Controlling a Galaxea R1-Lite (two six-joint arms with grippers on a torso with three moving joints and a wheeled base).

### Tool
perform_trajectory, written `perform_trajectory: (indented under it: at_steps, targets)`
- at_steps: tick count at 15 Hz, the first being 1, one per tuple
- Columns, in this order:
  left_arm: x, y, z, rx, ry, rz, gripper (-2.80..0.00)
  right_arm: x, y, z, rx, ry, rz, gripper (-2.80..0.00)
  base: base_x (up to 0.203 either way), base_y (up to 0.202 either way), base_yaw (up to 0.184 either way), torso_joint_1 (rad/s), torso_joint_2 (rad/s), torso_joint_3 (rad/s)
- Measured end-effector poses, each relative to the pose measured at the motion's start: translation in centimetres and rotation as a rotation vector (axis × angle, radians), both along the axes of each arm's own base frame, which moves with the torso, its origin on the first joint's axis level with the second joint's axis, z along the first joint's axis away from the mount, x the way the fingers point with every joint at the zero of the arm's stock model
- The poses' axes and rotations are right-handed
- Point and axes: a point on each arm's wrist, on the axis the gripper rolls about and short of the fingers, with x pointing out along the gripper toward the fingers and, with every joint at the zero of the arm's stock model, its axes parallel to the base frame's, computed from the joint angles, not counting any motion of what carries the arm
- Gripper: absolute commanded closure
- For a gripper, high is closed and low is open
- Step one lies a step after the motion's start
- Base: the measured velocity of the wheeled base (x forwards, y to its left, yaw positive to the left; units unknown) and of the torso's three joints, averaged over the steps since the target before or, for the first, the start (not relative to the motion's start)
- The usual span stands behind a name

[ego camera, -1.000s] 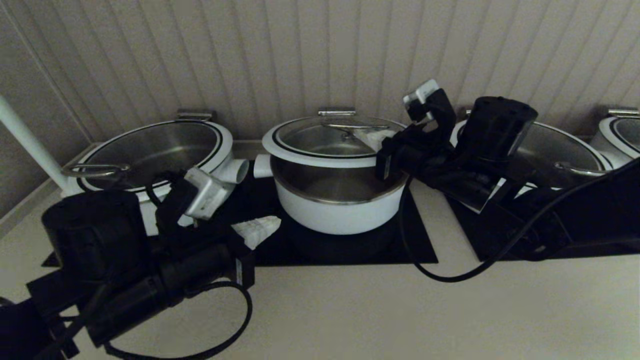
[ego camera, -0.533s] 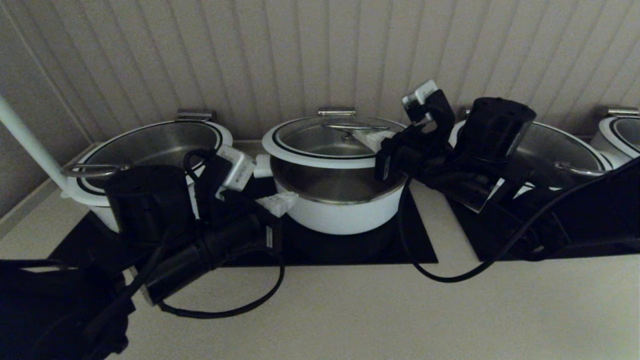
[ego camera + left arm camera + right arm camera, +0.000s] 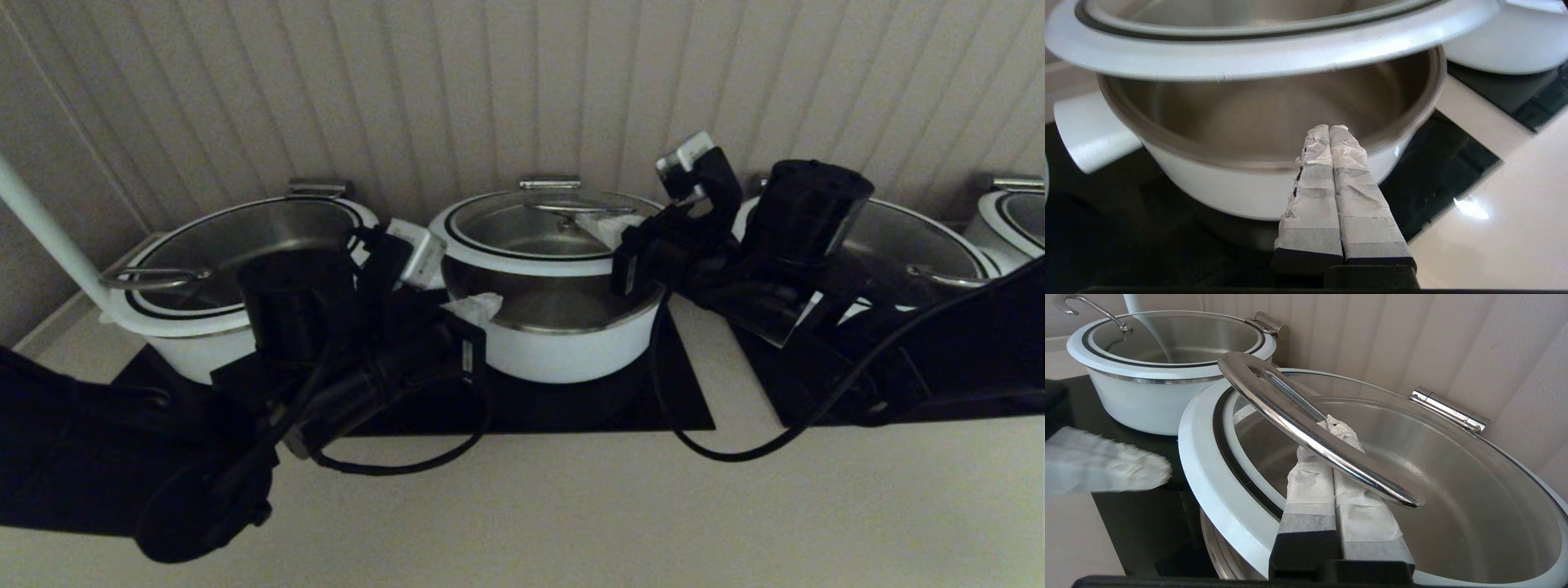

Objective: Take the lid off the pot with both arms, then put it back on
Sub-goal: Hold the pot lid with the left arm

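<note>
The white pot [image 3: 563, 351] stands in the middle on a black hob. Its glass lid [image 3: 522, 263] is tilted, front edge raised off the pot, back edge by the steel hinge clip [image 3: 549, 183]. My right gripper [image 3: 608, 224] is shut, its wrapped fingers pushed under the lid's steel handle [image 3: 1306, 433]; its tips [image 3: 1337, 422] show past the bar. My left gripper [image 3: 482, 304] is shut and empty, its tips [image 3: 1329, 127] at the pot's front left rim [image 3: 1208, 192], below the raised lid rim [image 3: 1249, 61].
A lidded white pot [image 3: 245, 245] stands at the left, another [image 3: 922, 245] at the right behind my right arm, a third [image 3: 1016, 216] at the far right. A white pole [image 3: 41, 229] leans at the far left. The panelled wall is close behind. Black cables hang over the counter.
My left arm has swung right and forward; its shut tips moved to the pot's front left rim. The right arm and the tilted lid have not moved.
</note>
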Motion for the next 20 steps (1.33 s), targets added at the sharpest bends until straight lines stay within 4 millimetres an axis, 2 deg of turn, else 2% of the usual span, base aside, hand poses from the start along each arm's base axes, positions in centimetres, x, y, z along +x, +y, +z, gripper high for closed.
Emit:
perform_trajectory:
  at_steps: [9, 15, 20]
  targets:
    - [0.5, -0.3, -0.3, 0.004, 0.005, 0.003, 0.0, -0.7, -0.5, 0.0, -0.004, 0.012, -0.004, 0.0, 0.0, 0.0, 0.0, 0.0, 0.0, 0.0]
    - [0.7, -0.3, -0.6, 0.0, 0.019, 0.007, 0.0, -2.5, -1.6, 0.1, -0.029, 0.053, -0.004, 0.0, 0.0, 0.0, 0.0, 0.0, 0.0, 0.0]
    - [1.3, -0.6, 0.0, -0.028, 0.003, 0.029, 0.0, -4.3, -2.7, 1.6, -0.039, 0.068, -0.001, 0.0, 0.0, 0.0, 0.0, 0.0, 0.0, 0.0]
